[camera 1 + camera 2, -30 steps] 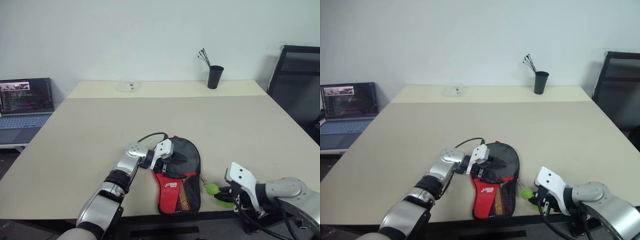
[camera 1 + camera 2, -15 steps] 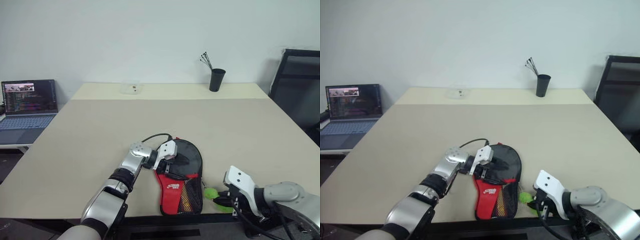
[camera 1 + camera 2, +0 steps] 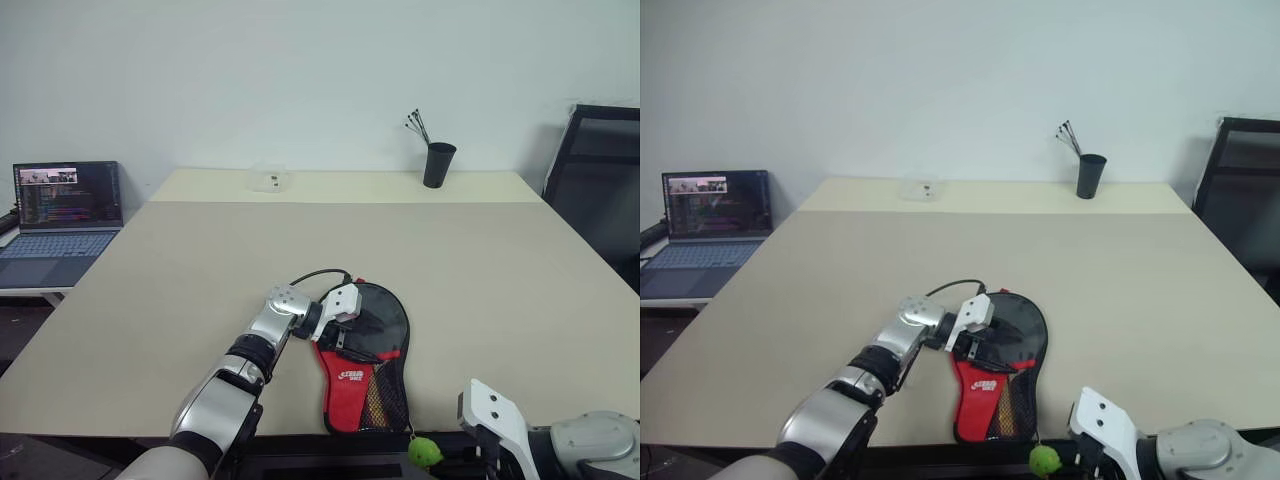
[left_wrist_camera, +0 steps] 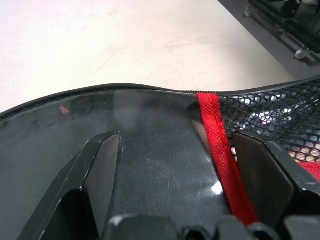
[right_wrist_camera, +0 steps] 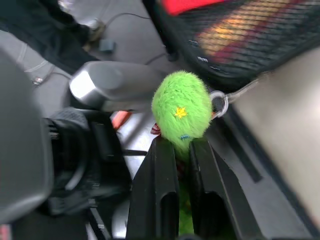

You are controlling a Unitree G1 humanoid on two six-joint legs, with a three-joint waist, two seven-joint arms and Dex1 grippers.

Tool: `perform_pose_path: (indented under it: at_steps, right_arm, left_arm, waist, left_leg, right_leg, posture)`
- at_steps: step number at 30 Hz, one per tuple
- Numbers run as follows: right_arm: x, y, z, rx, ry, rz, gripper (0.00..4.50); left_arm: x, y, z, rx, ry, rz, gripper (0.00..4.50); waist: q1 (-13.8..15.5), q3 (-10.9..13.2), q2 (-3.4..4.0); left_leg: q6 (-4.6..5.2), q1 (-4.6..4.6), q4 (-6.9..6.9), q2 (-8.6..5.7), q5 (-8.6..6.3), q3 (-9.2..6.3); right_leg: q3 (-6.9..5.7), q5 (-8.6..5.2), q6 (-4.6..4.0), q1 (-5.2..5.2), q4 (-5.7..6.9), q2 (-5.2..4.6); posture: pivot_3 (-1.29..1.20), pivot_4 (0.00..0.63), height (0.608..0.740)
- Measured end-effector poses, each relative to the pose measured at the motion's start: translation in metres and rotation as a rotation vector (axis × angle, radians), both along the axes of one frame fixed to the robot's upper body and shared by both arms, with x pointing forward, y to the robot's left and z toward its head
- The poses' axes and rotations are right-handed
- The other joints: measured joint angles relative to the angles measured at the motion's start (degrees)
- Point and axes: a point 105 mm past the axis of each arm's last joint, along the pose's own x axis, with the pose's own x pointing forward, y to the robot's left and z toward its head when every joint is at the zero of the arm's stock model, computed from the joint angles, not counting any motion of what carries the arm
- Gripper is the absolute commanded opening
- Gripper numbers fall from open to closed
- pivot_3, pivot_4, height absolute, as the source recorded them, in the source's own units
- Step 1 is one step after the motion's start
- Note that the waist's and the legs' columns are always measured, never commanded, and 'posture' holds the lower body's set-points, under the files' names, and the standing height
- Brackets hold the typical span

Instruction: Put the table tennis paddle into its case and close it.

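The case [image 3: 365,365] lies at the surface's [image 3: 200,270] near edge — round black part toward twelve o'clock, red handle part toward six. The left tool [image 3: 350,322] rests spread across its black part, gripping nothing. The right tool [image 5: 175,165] is clenched on a green fuzzy lump [image 5: 181,116] off the case's five o'clock corner.

One case [image 3: 365,355] is counted on the one table [image 3: 200,270], near its front edge, right of centre. One green fuzzy lump [image 3: 424,452] is seen just off that front edge, hung by a ring from the case's handle end. At the far side of the table, one black cup [image 3: 438,165] is counted at the right, with a few thin sticks in it whose number cannot be told, and one small clear box [image 3: 266,178] at the left. One open laptop [image 3: 60,215] is counted at the far left, and one black chair [image 3: 598,180] at the far right. Two grippers are counted: the left gripper [image 3: 345,322] and the right gripper [image 5: 178,160].
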Motion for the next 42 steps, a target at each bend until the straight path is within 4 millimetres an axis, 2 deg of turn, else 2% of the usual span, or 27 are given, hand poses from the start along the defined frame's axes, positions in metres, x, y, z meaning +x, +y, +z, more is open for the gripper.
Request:
perform_pose_path:
  at_steps: [10,16,18,19,23,25,27,31,37,39,42]
  right_arm:
    - [-0.002,0.017,0.003,0.055,0.008,0.013,0.02]
    - [-0.001,0.018,0.003,0.029,0.000,0.026,0.02]
    - [-0.001,0.018,0.003,0.030,0.002,0.023,0.66]
    - [-0.001,0.019,0.004,0.033,0.006,0.021,0.84]
    - [-0.013,0.023,0.007,0.058,0.060,0.063,2.19]
    - [-0.013,0.022,0.010,0.057,0.056,0.062,2.83]
    - [-0.008,0.021,0.017,0.067,0.025,0.053,2.83]
    - [0.022,0.014,0.033,0.097,-0.078,-0.021,2.83]
    - [0.104,-0.011,0.058,0.218,-0.337,-0.233,2.83]
    - [0.121,-0.007,0.061,0.288,-0.390,-0.246,2.83]
    - [0.145,0.002,0.057,0.362,-0.402,-0.242,2.83]
  left_arm:
    - [0.001,-0.003,0.001,0.010,-0.025,-0.004,3.87]
    - [0.002,-0.004,0.001,0.007,-0.026,-0.001,3.87]
    - [0.001,-0.004,0.001,0.007,-0.026,-0.002,3.87]
    - [0.001,-0.005,0.001,0.006,-0.026,-0.002,3.87]
    - [0.002,-0.005,0.000,0.003,-0.027,0.005,3.87]
    - [0.002,-0.005,-0.001,0.002,-0.028,0.013,3.87]
    - [0.002,-0.005,-0.002,0.001,-0.025,0.020,3.87]
    - [0.001,-0.006,-0.003,-0.007,-0.028,0.027,3.87]
    - [-0.003,-0.001,0.001,-0.050,-0.041,0.039,3.87]
    - [-0.006,0.003,0.002,-0.061,-0.040,0.055,3.87]
    - [-0.011,0.010,0.007,-0.086,-0.035,0.097,3.87]
  waist:
    - [0.00,-0.03,-0.03]
    - [0.00,-0.04,-0.04]
    - [0.01,-0.03,-0.04]
    - [0.01,-0.04,-0.04]
    - [-0.01,-0.03,-0.05]
    - [-0.02,-0.01,-0.08]
    - [-0.06,0.00,-0.08]
    - [-0.18,-0.03,-0.05]
    - [-0.51,0.01,-0.04]
    - [-0.72,0.02,-0.03]
    - [-1.28,0.26,0.21]
  left_leg:
    - [0.02,-0.01,-0.01,-0.04,-0.01,0.00]
    - [0.02,-0.01,-0.01,-0.05,-0.01,-0.01]
    - [0.02,-0.01,-0.01,-0.05,-0.01,-0.03]
    - [0.02,-0.01,-0.02,-0.05,-0.01,-0.02]
    - [0.02,0.02,0.00,-0.07,-0.01,-0.01]
    - [0.02,0.14,0.00,-0.09,-0.01,-0.02]
    - [0.01,0.45,-0.03,-0.11,-0.02,-0.05]
    - [0.02,0.54,-0.10,0.17,-0.04,-0.23]
    - [0.29,0.38,-0.14,0.11,-0.26,0.03]
    - [0.31,0.38,-0.14,0.10,-0.30,0.06]
    - [0.30,0.33,-0.16,0.14,-0.34,0.08]
  right_leg:
    - [0.01,-0.01,0.00,0.00,-0.02,-0.04]
    - [0.00,-0.01,0.00,0.00,-0.01,-0.06]
    - [-0.02,-0.01,0.00,0.01,-0.02,-0.06]
    - [0.00,-0.01,0.00,0.01,-0.02,-0.07]
    - [0.00,0.01,0.03,0.04,0.00,-0.11]
    - [-0.02,0.03,0.07,0.17,-0.01,-0.15]
    - [-0.04,0.01,0.03,0.49,-0.10,-0.23]
    - [-0.20,-0.11,-0.19,0.83,-0.60,-0.37]
    - [0.08,0.05,0.20,0.72,-0.70,-0.28]
    - [0.11,-0.02,0.21,0.70,-0.69,-0.14]
    - [0.18,-0.08,0.15,0.57,-0.59,0.15]
  posture:
    - [0.00,0.150,0.740]
    - [0.00,0.150,0.740]
    - [0.00,0.150,0.740]
    - [0.00,0.150,0.740]
    - [0.00,0.150,0.740]
    - [0.00,0.150,0.740]
    - [0.00,0.150,0.740]
    - [0.00,0.150,0.740]
    - [0.00,0.150,0.740]
    - [0.00,0.150,0.740]
    - [0.00,0.150,0.740]
